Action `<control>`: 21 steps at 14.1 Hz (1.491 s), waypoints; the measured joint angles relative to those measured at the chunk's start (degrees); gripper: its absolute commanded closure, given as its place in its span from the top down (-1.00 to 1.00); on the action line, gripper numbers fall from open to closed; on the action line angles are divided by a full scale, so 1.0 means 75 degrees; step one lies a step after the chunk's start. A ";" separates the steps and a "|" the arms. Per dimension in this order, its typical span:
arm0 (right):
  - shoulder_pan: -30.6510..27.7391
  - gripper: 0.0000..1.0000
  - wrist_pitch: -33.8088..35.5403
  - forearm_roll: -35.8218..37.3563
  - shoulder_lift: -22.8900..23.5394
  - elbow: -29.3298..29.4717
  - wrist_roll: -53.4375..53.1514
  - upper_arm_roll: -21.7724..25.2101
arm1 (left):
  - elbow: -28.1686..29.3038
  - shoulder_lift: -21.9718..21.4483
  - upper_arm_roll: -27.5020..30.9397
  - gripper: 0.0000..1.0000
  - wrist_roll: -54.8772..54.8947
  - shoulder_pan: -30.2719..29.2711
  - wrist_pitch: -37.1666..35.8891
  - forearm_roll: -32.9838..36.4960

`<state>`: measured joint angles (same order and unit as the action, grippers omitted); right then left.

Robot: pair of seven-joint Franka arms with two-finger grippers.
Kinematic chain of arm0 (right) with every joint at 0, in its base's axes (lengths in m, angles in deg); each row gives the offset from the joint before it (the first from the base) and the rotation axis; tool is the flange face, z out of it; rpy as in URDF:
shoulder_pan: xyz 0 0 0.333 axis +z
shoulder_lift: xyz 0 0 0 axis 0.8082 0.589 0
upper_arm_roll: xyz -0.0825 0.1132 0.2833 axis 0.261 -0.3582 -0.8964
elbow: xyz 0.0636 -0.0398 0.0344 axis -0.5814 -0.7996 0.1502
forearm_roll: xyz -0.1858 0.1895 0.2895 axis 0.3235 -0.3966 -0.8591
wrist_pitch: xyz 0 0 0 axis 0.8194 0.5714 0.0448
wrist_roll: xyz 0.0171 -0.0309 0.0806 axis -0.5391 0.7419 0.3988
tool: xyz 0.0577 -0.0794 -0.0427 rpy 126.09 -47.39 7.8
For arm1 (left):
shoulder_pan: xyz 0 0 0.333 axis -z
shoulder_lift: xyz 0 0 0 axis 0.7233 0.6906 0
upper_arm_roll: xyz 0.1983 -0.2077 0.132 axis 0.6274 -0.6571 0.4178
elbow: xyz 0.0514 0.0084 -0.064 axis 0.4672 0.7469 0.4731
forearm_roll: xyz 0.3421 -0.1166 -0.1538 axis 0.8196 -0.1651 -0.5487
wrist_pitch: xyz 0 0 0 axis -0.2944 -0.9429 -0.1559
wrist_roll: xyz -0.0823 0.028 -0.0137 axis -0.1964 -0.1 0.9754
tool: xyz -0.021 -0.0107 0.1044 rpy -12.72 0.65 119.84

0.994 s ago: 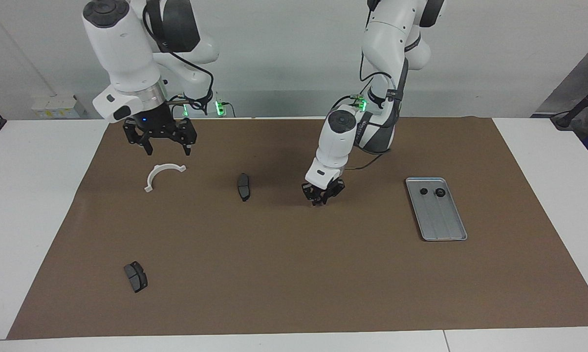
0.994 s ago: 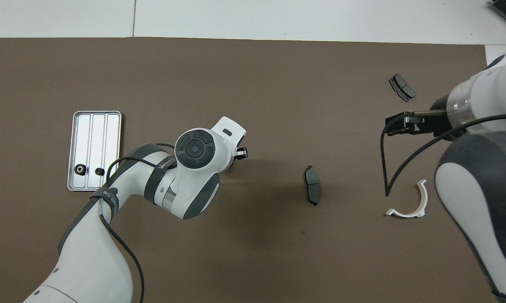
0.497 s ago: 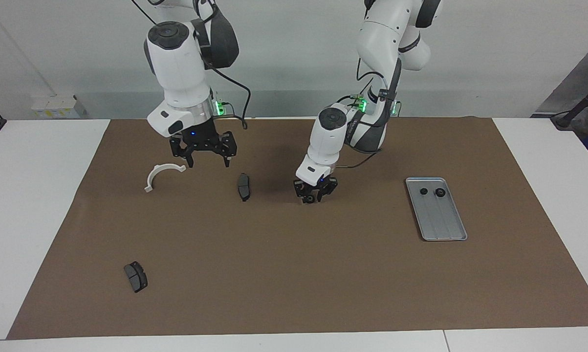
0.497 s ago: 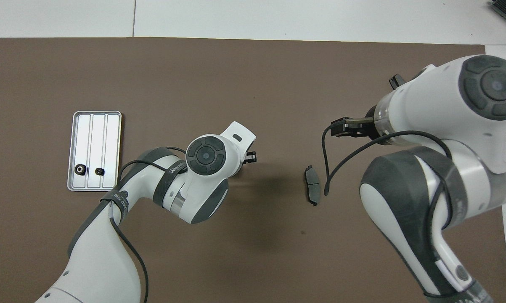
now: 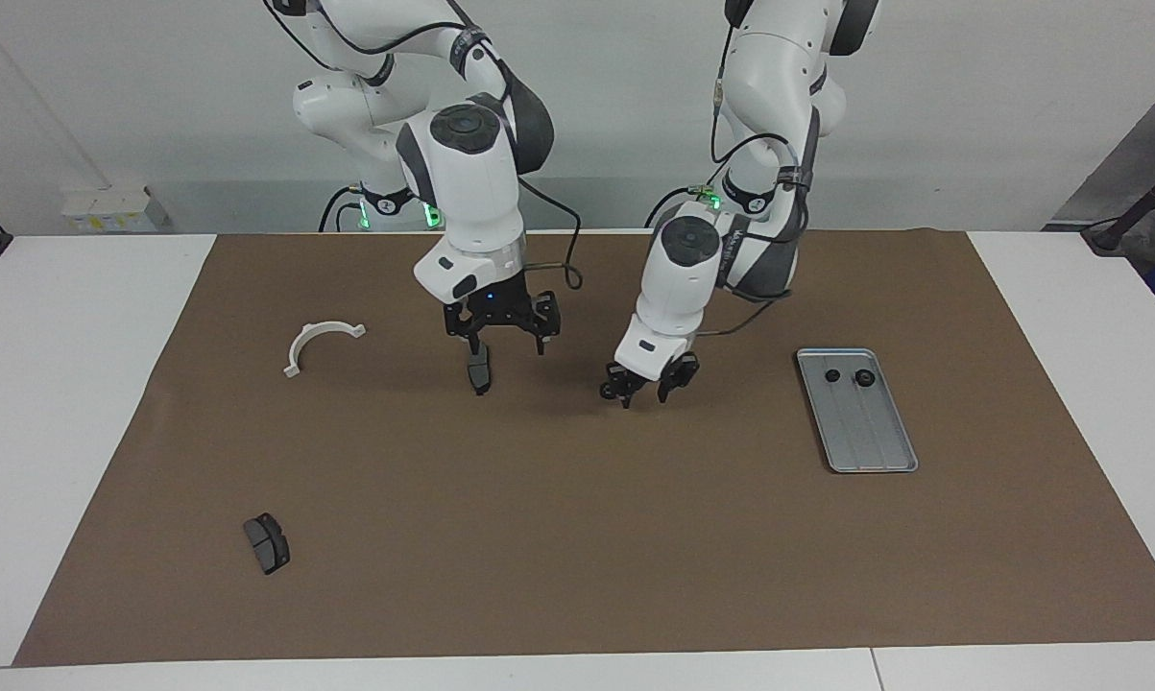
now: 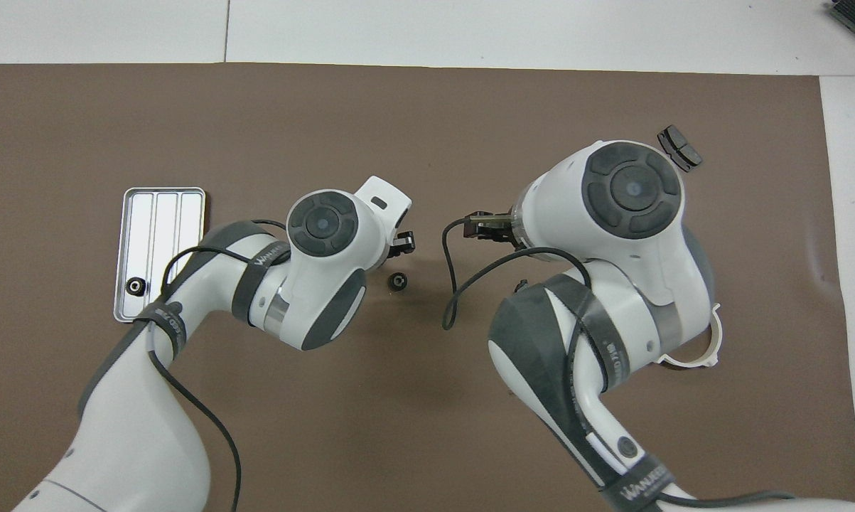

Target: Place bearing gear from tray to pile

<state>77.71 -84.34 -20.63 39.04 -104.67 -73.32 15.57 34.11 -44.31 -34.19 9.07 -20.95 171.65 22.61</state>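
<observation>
One gear (image 6: 397,282): loose on the mat just under the left jaws, touching neither finger. The facing view shows it.
Left gripper (image 5: 646,389): jaws apart and empty. A few seconds ago they were pinched together low over this same spot, so I read the drop as just made.
Tray (image 5: 865,441): well apart from the left jaws and unmoved.
Tray gears (image 5: 831,375): two are left at the tray's end nearer the robots. I judge them the next fetches.
Right gripper (image 5: 502,344): jaws wide apart and empty. It has swung in from the right arm's end of the table.
Pad (image 5: 479,369): under the right arm, not gripped.
Pile: I see none yet. The dropped gear lies alone and may be its start.
</observation>
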 measured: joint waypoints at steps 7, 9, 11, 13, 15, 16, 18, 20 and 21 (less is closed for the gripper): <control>0.0816 1.00 -0.0978 0.0002 0.0841 -0.0004 -0.0673 0.0005 | -0.0497 -0.0031 0.0008 0.02 0.2316 -0.2188 -0.1306 -0.0187; 0.0999 1.00 -0.1110 0.0011 0.1054 0.0006 -0.0683 0.0009 | -0.0439 -0.0039 0.0013 0.02 0.2572 -0.2560 -0.1438 -0.0187; 0.1181 1.00 -0.1335 0.0223 0.1336 0.0011 -0.0866 0.0011 | -0.0243 -0.0090 0.0016 0.03 0.2860 -0.2868 -0.1484 -0.0187; 0.1378 1.00 -0.1639 0.0564 0.1684 0.0023 -0.1211 0.0009 | 0.0039 -0.0181 0.0021 0.04 0.3258 -0.3174 -0.1493 -0.0187; 0.1495 1.00 -0.1866 0.0654 0.1952 0.0035 -0.1291 0.0012 | 0.0351 -0.0297 0.0021 0.06 0.3672 -0.3454 -0.1488 -0.0187; 0.1541 1.00 -0.1983 0.0670 0.2065 0.0040 -0.1291 0.0012 | 0.0570 -0.0382 0.0022 0.13 0.3846 -0.3583 -0.1438 -0.0187; 0.1614 0.92 -0.2113 0.0695 0.2229 0.0054 -0.1291 0.0014 | 0.1052 -0.0555 0.0023 0.24 0.4042 -0.3767 -0.1122 -0.0187; 0.1647 0.75 -0.2122 0.0755 0.2275 0.0065 -0.1291 0.0015 | 0.1589 -0.0728 0.0015 0.25 0.4089 -0.3809 -0.0640 -0.0187; 0.1653 0.72 -0.2134 0.0784 0.2275 0.0066 -0.1291 0.0015 | 0.1831 -0.0801 0.0004 0.25 0.4089 -0.3809 -0.0435 -0.0187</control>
<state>90.11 -100.35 -14.75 56.10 -104.18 -83.00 15.68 47.84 -50.31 -34.17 39.74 -49.52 168.39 21.20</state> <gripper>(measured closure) 0.040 0.374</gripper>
